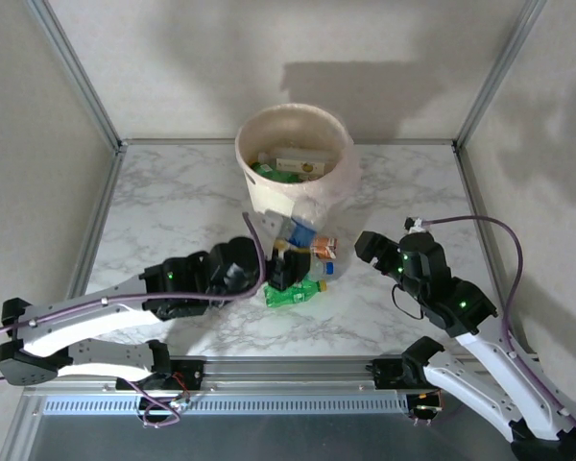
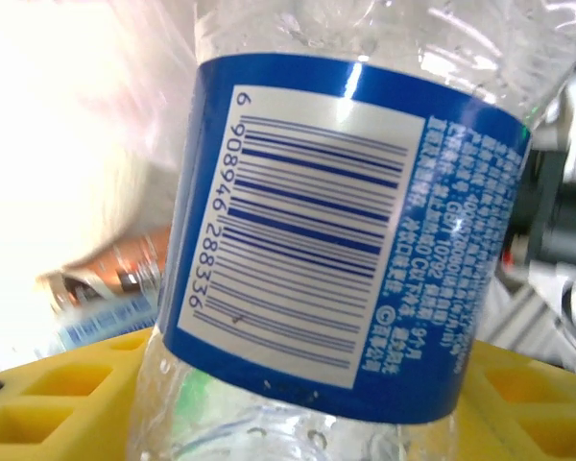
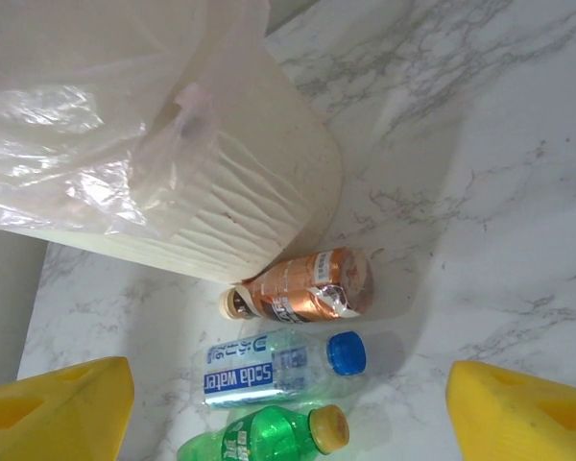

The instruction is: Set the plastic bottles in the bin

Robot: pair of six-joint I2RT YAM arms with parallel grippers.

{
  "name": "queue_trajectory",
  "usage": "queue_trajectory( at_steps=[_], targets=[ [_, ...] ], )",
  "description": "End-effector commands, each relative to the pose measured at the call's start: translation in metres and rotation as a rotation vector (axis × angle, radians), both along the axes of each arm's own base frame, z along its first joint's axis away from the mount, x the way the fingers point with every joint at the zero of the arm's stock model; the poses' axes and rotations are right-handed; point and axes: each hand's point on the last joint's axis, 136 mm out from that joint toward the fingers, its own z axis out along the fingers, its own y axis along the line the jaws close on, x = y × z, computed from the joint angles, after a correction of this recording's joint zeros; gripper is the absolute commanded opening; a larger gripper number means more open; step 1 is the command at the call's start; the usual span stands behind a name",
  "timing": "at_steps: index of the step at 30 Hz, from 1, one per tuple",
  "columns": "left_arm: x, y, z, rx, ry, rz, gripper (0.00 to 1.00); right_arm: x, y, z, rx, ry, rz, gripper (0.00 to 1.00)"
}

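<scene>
Pickup step: left tool (image 1: 286, 271) clasps a blue-labelled bottle (image 2: 336, 230) high over the counter (image 1: 173, 202) beside the bin (image 1: 269, 197), right tool (image 1: 367, 246) gapes wide; next, probably lift it over the rim.

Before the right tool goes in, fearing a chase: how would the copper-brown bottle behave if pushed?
Lying on its side on the marble table, the copper-brown bottle probably rolls. Its glossy, crinkled label suggests slippery, easily dented walls.

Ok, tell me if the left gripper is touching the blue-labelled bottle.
Touching. Left wrist view: the left gripper's yellow fingers press the blue-labelled bottle on both sides, no gap.
</scene>
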Motion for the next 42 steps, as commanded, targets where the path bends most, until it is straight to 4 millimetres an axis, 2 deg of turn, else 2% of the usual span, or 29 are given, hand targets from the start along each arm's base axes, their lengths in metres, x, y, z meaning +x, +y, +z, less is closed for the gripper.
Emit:
queue_trajectory(
  at_steps=[1, 4, 7, 10, 13, 15, 17, 20, 26, 31, 37, 42],
  targets=[
    [0.033, 0.009, 0.039, -0.006, -0.073, 0.099, 0.6, 0.003, 0.0, -0.006, 0.019, 0.005, -0.023, 0.85],
    [0.064, 0.011, 0.073, -0.017, -0.121, 0.17, 0.62, 0.003, 0.004, -0.009, 0.034, 0.012, -0.011, 0.85],
    [0.105, 0.016, 0.091, -0.022, -0.137, 0.262, 0.62, 0.003, 0.007, -0.012, 0.042, 0.018, -0.001, 0.84],
    [0.148, 0.023, 0.101, -0.035, -0.132, 0.339, 0.62, 0.003, 0.009, -0.013, 0.052, 0.022, 0.008, 0.84],
    [0.188, 0.024, 0.102, -0.053, -0.112, 0.371, 0.62, 0.003, 0.011, -0.013, 0.064, 0.02, 0.012, 0.83],
    [0.207, 0.023, 0.102, -0.045, -0.104, 0.385, 0.61, 0.002, 0.011, -0.013, 0.07, 0.022, 0.016, 0.83],
    [0.223, 0.024, 0.096, -0.035, -0.088, 0.4, 0.61, 0.001, 0.011, -0.013, 0.076, 0.023, 0.018, 0.83],
    [0.242, 0.028, 0.076, -0.019, -0.038, 0.422, 0.6, -0.001, 0.01, -0.013, 0.079, 0.021, 0.016, 0.83],
    [0.258, 0.033, 0.035, 0.053, 0.026, 0.458, 0.6, -0.001, 0.011, -0.016, 0.08, 0.024, 0.017, 0.83],
    [0.261, 0.039, 0.013, 0.084, 0.058, 0.478, 0.66, -0.001, 0.011, -0.015, 0.08, 0.022, 0.019, 0.83],
    [0.262, 0.046, 0.01, 0.08, 0.056, 0.514, 0.75, -0.001, 0.01, -0.011, 0.075, 0.019, 0.016, 0.83],
    [0.252, 0.05, 0.027, 0.057, 0.034, 0.512, 0.76, 0.0, 0.009, -0.007, 0.071, 0.017, 0.014, 0.83]
  ],
)
